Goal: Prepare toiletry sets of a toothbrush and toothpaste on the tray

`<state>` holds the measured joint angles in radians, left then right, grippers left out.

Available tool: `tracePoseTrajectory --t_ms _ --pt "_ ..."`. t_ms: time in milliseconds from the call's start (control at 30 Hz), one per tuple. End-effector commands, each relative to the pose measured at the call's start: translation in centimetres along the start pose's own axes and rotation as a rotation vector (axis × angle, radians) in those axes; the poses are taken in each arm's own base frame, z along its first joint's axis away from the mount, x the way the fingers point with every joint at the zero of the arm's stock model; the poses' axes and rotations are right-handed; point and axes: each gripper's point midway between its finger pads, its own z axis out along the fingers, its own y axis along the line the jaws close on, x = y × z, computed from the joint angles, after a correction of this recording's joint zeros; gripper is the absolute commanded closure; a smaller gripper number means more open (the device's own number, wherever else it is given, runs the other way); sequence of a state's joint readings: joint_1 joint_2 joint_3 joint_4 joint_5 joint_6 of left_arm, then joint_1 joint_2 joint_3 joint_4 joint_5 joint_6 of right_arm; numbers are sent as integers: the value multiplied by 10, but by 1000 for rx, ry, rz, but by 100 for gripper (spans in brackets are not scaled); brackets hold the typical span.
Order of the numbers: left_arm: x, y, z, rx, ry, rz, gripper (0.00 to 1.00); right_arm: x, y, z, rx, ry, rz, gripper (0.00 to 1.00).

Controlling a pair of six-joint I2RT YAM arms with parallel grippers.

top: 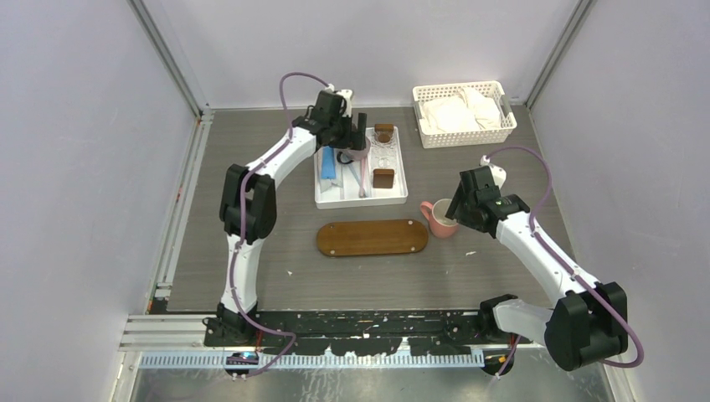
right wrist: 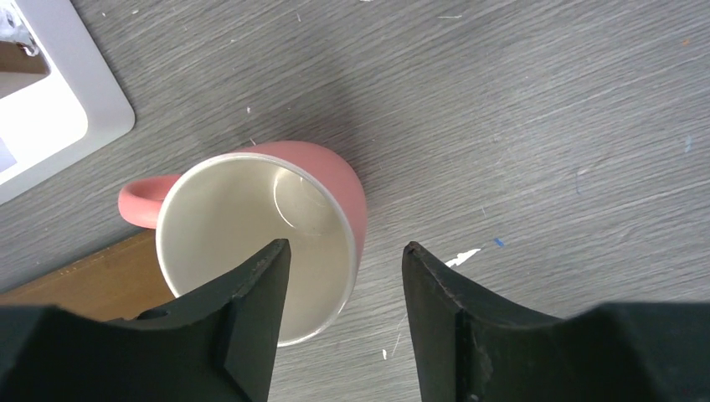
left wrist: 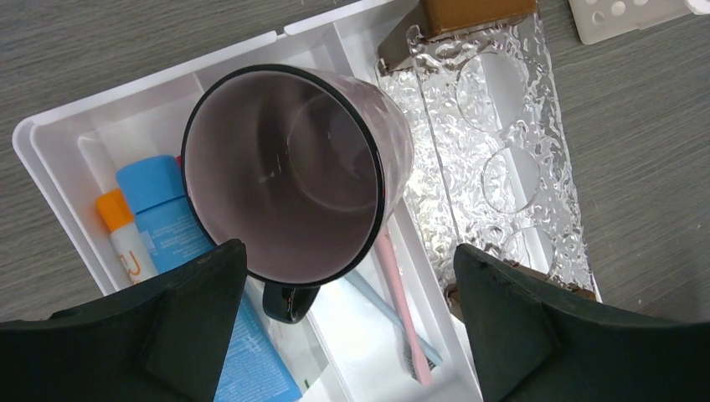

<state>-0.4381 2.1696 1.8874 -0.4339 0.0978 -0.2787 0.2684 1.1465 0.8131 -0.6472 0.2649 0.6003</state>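
The brown oval tray (top: 373, 237) lies bare mid-table; its edge shows in the right wrist view (right wrist: 92, 280). In the white divided tray (left wrist: 50, 142) lie a blue toothpaste tube (left wrist: 167, 226), an orange-capped tube (left wrist: 117, 234), a pink toothbrush (left wrist: 400, 293) and a pale blue one (left wrist: 381, 303). A purple mug (left wrist: 293, 167) stands over them. My left gripper (left wrist: 349, 251) hangs open just above this mug, holding nothing. My right gripper (right wrist: 345, 247) is open astride the wall of a pink mug (right wrist: 335, 180), one finger (right wrist: 251, 310) over its mouth, the other outside.
A white lattice basket (top: 463, 113) with white cloths sits at the back right. A clear embossed holder (left wrist: 494, 167) with brown ends fills the white tray's right compartment. The pink mug (top: 435, 216) stands upright on the table just right of the oval tray.
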Motion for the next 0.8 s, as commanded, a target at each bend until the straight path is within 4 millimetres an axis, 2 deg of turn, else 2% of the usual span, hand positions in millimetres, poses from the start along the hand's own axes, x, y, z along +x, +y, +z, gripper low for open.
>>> tracePoseTrajectory --t_ms 0,200,300,400,433,533,600,633,767 --pt "-23 -3 1 8 -55 54 7 -12 10 -5 -49 -47 18 41" --pt "-26 -12 14 59 -54 69 34 -19 14 -12 -72 -68 18 40" --pt "-25 -16 22 74 -41 75 42 -19 15 -13 -81 -69 14 40" --pt "-23 -21 29 90 -33 81 45 -17 16 -12 -91 -64 12 40" --pt "-22 -22 31 95 -29 82 49 -16 16 -11 -91 -60 13 40" --pt "-18 -24 34 99 -14 80 70 -14 18 -8 -100 -51 13 40" --pt "-19 -23 33 91 -6 80 96 -13 18 -7 -103 -46 14 40" --pt "-17 -22 32 85 0 82 99 -13 19 -8 -110 -45 14 40" --pt "-28 -19 16 57 -20 109 99 -11 22 -9 -128 -40 17 41"
